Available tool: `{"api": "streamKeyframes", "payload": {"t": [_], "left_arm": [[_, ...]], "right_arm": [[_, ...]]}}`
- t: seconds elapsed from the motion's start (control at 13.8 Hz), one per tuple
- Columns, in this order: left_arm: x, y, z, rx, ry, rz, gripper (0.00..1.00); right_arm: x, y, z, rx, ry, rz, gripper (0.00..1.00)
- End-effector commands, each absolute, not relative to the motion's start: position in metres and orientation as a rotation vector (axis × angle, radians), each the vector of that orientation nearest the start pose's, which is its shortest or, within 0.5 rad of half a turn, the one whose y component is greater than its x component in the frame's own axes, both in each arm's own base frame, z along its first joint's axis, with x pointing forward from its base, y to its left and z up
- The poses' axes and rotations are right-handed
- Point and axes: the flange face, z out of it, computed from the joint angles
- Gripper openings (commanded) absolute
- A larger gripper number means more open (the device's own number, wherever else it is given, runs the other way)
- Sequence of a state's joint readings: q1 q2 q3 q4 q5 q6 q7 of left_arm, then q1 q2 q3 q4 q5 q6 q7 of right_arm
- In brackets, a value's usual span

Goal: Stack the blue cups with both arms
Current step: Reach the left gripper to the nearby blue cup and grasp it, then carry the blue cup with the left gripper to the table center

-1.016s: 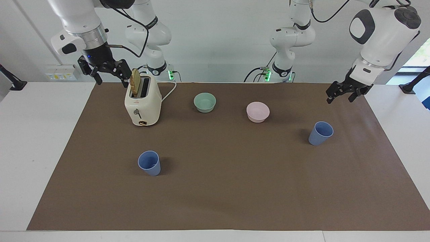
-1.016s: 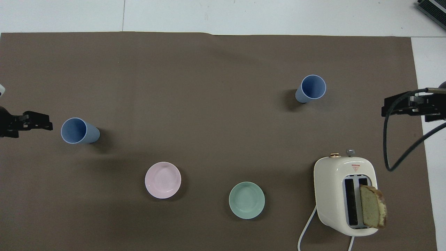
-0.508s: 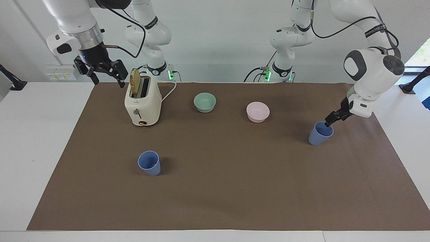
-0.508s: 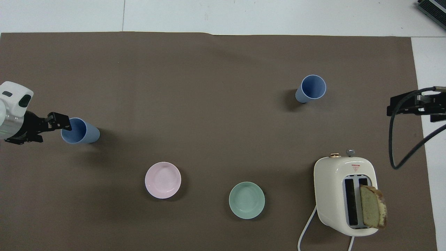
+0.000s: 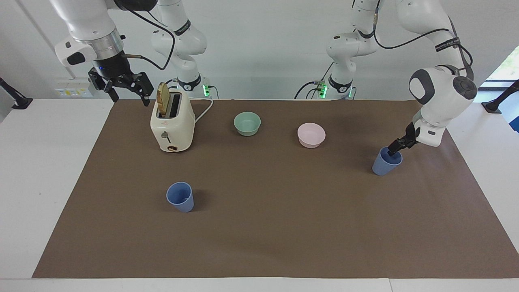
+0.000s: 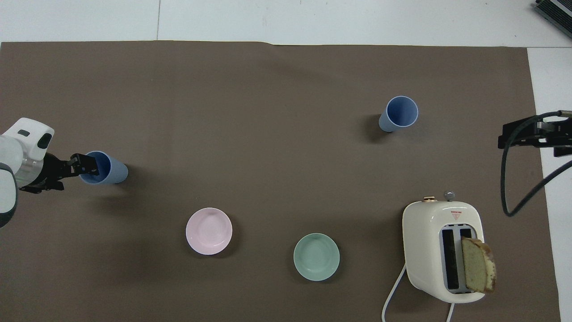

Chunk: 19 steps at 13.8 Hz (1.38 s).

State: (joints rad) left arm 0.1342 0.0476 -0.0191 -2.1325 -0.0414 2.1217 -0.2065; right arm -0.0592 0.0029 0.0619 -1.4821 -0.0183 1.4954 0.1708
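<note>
One blue cup (image 5: 386,161) stands upright toward the left arm's end of the table; it also shows in the overhead view (image 6: 107,167). My left gripper (image 5: 394,151) is down at this cup's rim, open, with one finger inside the cup and one outside; it also shows in the overhead view (image 6: 85,164). The other blue cup (image 5: 180,196) stands upright and alone, farther from the robots than the toaster; it also shows in the overhead view (image 6: 399,113). My right gripper (image 5: 121,86) is open and empty, up in the air beside the toaster, and shows in the overhead view (image 6: 532,133) too.
A cream toaster (image 5: 172,123) with a slice of bread (image 5: 163,98) in one slot stands toward the right arm's end. A green bowl (image 5: 247,123) and a pink bowl (image 5: 311,134) sit between the arms. A brown mat (image 5: 284,227) covers the table.
My left gripper has come down from the air near the mat's edge to the rim of the nearby blue cup. My right gripper has stayed up beside the toaster. The cups have not moved.
</note>
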Motion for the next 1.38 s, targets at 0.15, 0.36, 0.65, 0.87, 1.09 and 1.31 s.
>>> {"api": "streamKeyframes", "payload": {"t": [0.15,0.36,0.65,0.87,1.09,1.31], "left_arm": [[0.534,0.058,0.378,-3.144,-0.545,0.072,0.0],[0.539,0.056,0.381,-3.199,-0.609,0.062,0.0],[0.552,0.054,0.401,-3.237,-0.608,0.007,0.0],[0.56,0.049,0.432,-3.256,-0.599,0.009,0.0],[0.569,0.021,0.475,-3.261,-0.621,0.002,0.0],[0.573,-0.038,0.496,-3.251,-0.676,0.011,0.0]], "right_arm": [[0.548,-0.005,0.66,-3.142,0.243,-0.02,1.0],[0.548,-0.005,0.66,-3.141,0.238,-0.02,1.0],[0.548,-0.006,0.66,-3.14,0.225,-0.02,1.0],[0.548,-0.005,0.66,-3.141,0.228,-0.02,1.0],[0.548,-0.005,0.66,-3.139,0.237,-0.02,1.0],[0.548,-0.004,0.66,-3.133,0.234,-0.019,1.0]]}}
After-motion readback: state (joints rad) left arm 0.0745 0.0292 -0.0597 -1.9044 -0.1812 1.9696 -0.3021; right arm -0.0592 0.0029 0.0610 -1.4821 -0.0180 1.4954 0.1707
